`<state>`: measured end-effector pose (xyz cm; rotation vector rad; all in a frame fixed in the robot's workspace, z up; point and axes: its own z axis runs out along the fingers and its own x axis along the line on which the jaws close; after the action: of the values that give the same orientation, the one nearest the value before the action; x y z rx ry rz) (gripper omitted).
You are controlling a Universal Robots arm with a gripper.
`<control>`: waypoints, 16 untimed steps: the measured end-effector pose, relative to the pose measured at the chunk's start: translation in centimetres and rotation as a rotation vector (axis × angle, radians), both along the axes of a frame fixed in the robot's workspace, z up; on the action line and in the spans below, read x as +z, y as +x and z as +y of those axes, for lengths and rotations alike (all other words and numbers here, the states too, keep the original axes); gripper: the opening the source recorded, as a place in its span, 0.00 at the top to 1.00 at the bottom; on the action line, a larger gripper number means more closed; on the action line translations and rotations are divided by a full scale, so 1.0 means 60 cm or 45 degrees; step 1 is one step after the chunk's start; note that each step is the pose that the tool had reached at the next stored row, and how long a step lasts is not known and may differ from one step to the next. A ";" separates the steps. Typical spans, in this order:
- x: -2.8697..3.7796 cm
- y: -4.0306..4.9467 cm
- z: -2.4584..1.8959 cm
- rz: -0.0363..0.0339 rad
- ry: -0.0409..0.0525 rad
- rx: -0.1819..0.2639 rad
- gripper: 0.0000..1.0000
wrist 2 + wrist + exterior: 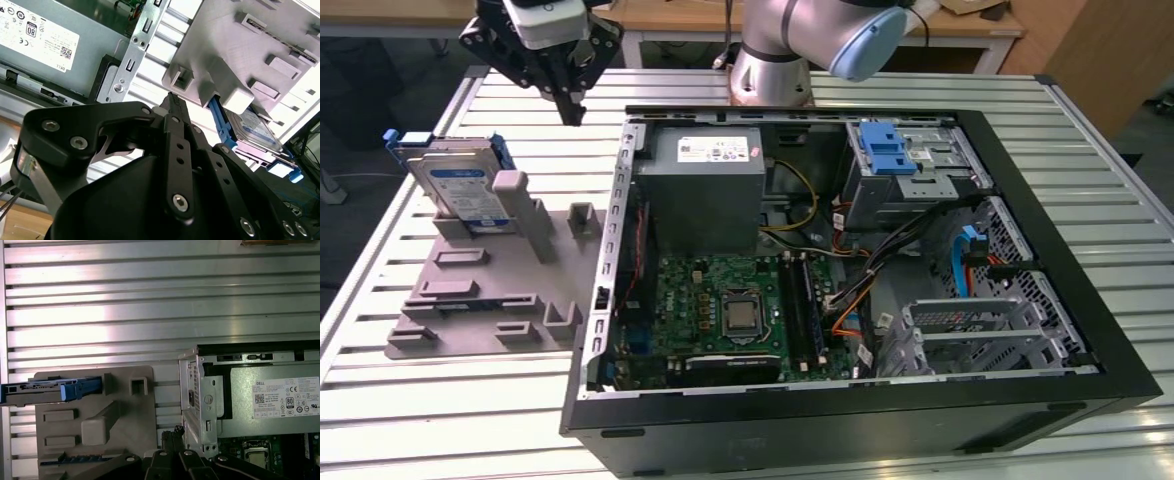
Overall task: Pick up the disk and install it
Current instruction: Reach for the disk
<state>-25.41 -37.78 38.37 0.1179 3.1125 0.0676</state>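
The disk (462,186), silver-grey with a white-and-blue label and a blue bracket, stands tilted on edge in a slot of a grey holder block (478,300) on the exterior view's left. My gripper (570,117) hangs above the slatted table, behind the holder and to the disk's right, apart from both. Its black fingers meet at the tips with nothing between them. In the second wrist view the shut gripper (171,98) points toward the holder (235,45), with the disk (256,129) beyond it. The first wrist view shows the disk (40,391) edge-on and the gripper (176,431).
An open black computer case (1067,300) lies on the slatted metal table (507,420), right of the holder. Inside are a grey power-supply box (707,190), a motherboard (727,315) and a metal drive cage with a blue latch (897,152). The arm's base (774,60) stands behind the case.
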 end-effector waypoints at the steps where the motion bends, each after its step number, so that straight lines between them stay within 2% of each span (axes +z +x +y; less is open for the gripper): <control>1: 0.000 0.000 0.0000 0.0000 0.000 0.000 0.89; 7: 0.000 -0.002 0.0049 0.0000 0.000 0.000 0.89; 10: 0.000 -0.005 0.0140 0.0001 -0.001 0.000 0.89; 14: -0.001 -0.019 0.0220 0.0000 -0.003 -0.001 0.89; 16: -0.002 -0.033 0.0237 -0.0001 -0.002 -0.001 0.89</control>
<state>-27.39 -36.36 38.24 0.1190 3.1123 0.0647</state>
